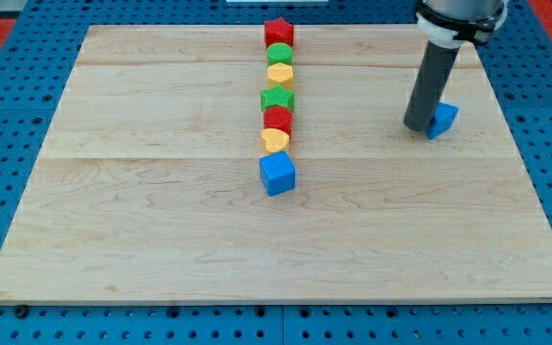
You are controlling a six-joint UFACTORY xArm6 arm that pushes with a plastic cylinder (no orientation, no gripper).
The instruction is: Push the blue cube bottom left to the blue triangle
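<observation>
The blue cube point(278, 173) sits near the board's middle, at the bottom end of a column of blocks. The blue triangle point(443, 119) lies at the view's right, partly hidden behind my rod. My tip point(418, 127) rests on the board just left of the blue triangle, touching or nearly touching it, and far to the right of the blue cube.
A column of blocks runs up from the cube: a yellow heart point(275, 140), a red block point(278, 119), a green star point(277, 98), a yellow block point(280, 73), a green block point(279, 54) and a red star point(279, 32). The wooden board point(142, 211) lies on a blue pegboard.
</observation>
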